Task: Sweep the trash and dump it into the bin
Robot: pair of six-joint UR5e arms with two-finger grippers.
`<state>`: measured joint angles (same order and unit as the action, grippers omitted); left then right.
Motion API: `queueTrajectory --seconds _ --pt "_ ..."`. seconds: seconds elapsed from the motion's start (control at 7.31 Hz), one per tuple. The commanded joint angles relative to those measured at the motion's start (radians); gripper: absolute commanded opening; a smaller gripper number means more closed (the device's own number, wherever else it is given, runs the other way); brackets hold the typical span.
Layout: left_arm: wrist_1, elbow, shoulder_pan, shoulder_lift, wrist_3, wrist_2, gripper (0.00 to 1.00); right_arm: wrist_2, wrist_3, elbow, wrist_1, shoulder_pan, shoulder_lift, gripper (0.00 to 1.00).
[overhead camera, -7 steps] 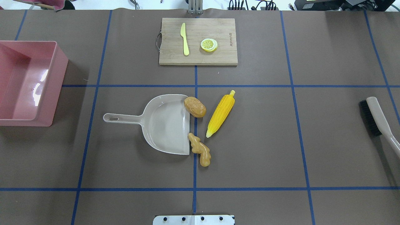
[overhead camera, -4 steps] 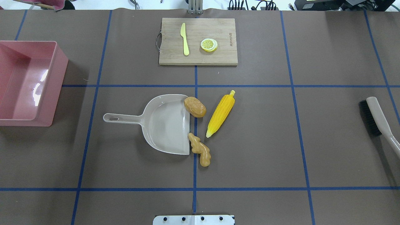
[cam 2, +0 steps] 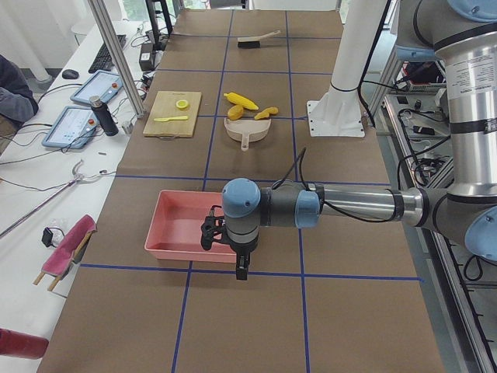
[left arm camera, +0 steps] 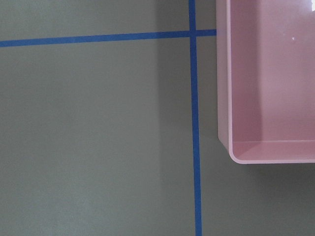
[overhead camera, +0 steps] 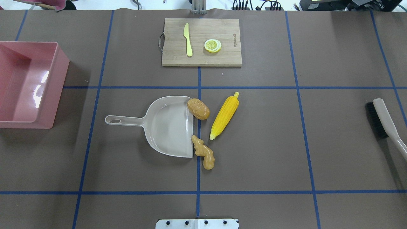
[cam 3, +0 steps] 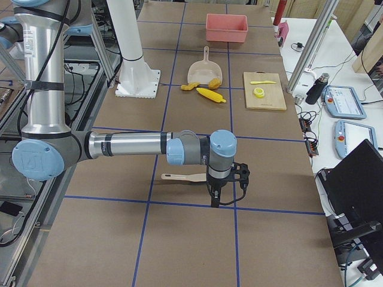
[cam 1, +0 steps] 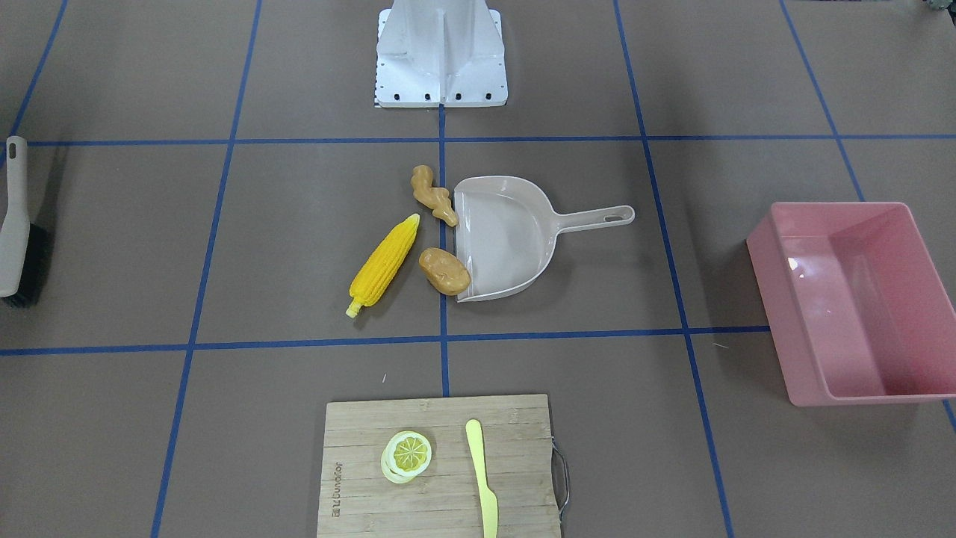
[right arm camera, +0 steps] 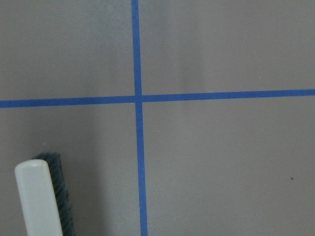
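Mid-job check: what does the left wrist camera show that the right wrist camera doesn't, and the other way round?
Only the left wrist view: a rounded corner of the pink bin, along the right edge. Only the right wrist view: the end of the brush, beige back with dark bristles, at the lower left. Both: the brown table cover crossed by blue tape lines.
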<state>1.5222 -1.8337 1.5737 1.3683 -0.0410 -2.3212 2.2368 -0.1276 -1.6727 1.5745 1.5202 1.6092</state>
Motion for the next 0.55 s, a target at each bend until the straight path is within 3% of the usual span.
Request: queueTrajectory --seconds 0.0,0.41 --pt "0.034 -0.019 -0.001 0.006 0.0 -0.003 0.99 0.016 -0.001 -0.005 -0.002 0.0 0.003 1.0" --pt "0.136 -0.042 -0.007 0.006 0.0 -0.009 0.99 0.023 -0.004 -0.042 0.005 -0.002 -0.032 1.0"
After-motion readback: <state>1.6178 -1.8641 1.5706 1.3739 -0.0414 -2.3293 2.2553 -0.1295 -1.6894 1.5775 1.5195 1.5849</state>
